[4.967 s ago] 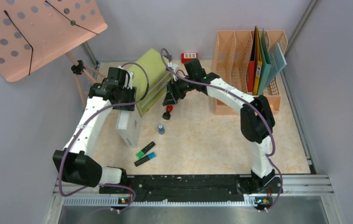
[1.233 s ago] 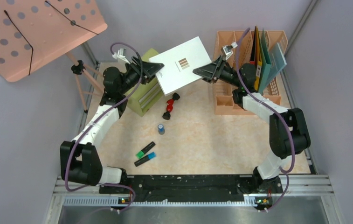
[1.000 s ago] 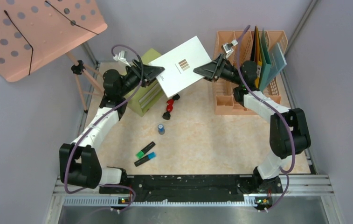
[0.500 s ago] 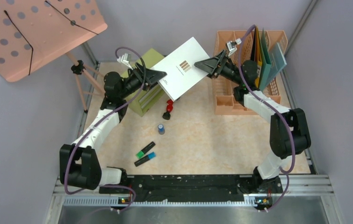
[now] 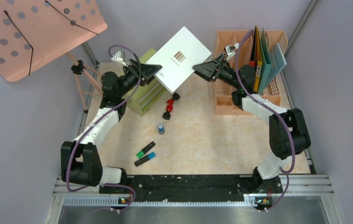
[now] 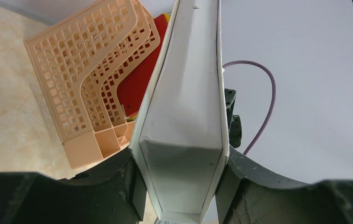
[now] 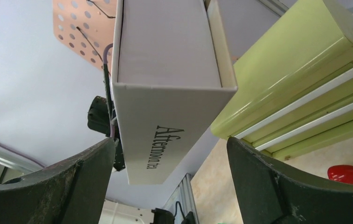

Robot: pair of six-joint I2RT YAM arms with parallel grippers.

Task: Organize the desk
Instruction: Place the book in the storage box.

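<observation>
Above the desk [image 5: 211,144], the left gripper [image 5: 158,71] clamps one corner of a closed white box [image 5: 179,58], carried tilted in the air. At the opposite corner the right gripper [image 5: 202,69] stands wide, its fingers [image 7: 258,182] clear of the box on both sides. With a single corner grip bearing the load, the box could pivot or slip and fall onto the small items lying on the desk beneath it. Swung further towards the right gripper, it could also strike the file rack [image 5: 230,100].

Below the left gripper, the green drawer cabinet [image 5: 141,100] has its drawers shut, contents unseen. Between the two grippers, the box shows nothing of what it holds. Just beyond the right gripper, the peach rack keeps upright folders [image 5: 258,60] in its far compartments, while the ones nearest the gripper look empty.
</observation>
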